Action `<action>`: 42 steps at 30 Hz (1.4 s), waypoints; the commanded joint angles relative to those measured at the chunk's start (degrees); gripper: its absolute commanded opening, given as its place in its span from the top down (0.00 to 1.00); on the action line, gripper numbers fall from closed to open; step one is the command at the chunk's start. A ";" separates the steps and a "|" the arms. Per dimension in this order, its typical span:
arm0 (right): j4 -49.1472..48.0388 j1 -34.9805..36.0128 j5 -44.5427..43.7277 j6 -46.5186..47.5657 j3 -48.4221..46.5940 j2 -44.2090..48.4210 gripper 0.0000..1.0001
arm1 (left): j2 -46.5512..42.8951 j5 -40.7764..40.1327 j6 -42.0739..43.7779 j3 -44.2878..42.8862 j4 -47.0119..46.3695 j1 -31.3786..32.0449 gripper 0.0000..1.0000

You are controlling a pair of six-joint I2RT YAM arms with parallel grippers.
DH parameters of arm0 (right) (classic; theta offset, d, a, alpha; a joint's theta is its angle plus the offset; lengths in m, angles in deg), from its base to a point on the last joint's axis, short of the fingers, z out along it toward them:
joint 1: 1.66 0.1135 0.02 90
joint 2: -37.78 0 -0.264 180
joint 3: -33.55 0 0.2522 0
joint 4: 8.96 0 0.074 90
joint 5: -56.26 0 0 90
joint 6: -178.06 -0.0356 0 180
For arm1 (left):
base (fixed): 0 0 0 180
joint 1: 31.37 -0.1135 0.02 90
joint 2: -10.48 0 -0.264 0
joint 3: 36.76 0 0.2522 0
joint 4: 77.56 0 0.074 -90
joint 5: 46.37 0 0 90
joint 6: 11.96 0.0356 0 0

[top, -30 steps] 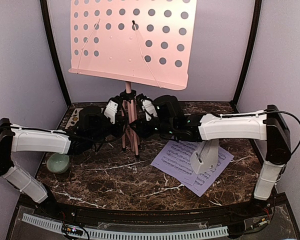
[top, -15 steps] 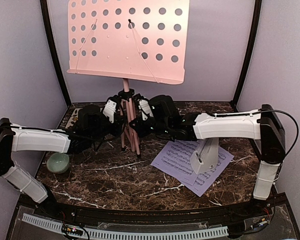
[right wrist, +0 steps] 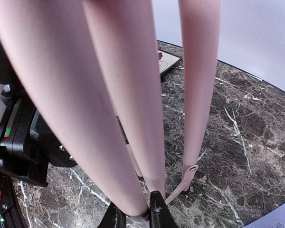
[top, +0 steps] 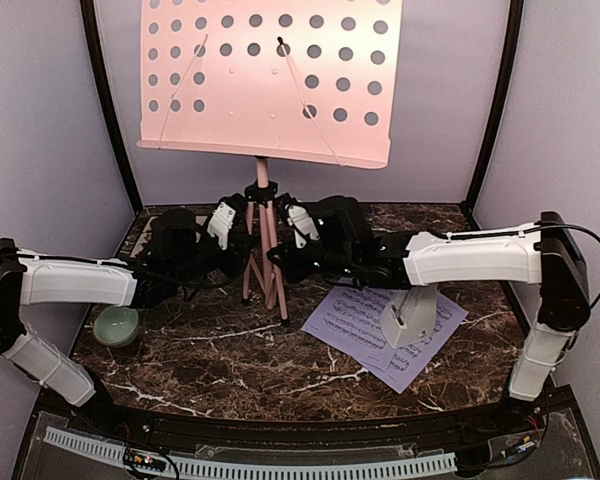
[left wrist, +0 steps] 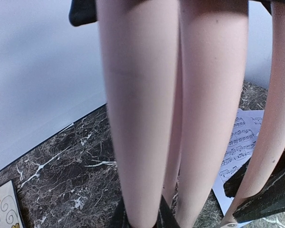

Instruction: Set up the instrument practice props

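The pink perforated music stand stands upright at the back on its tripod legs. My left gripper is shut on one leg from the left; in the left wrist view the dark jaws clamp the leg. My right gripper is shut on another leg from the right; in the right wrist view the jaws pinch the leg. The white sheet-music pages lie overlapped on the table at the right. The white-grey metronome stands on them.
A pale green bowl sits at the left under my left arm. The floral coaster lies at the back left, also in the right wrist view. Purple walls with black corner posts close in the marble table.
The stand's desk swung left and then back to the right, ending slightly further right. My left gripper kept hold of its leg, my right gripper closed on another, and the right arm shifted a little right.
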 commanded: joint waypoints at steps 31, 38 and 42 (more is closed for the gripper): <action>4.44 6.29 -6.76 -2.85 13.29 16.70 1.00 | -5.81 -5.90 9.27 3.86 -2.31 -12.83 1.00; 2.54 7.17 -5.68 -3.55 14.71 14.41 1.00 | -7.10 -4.12 11.59 2.46 -2.25 -12.72 1.00; 2.26 6.65 -7.11 -3.10 15.94 14.20 1.00 | -9.20 -4.92 12.77 2.41 0.21 -12.68 1.00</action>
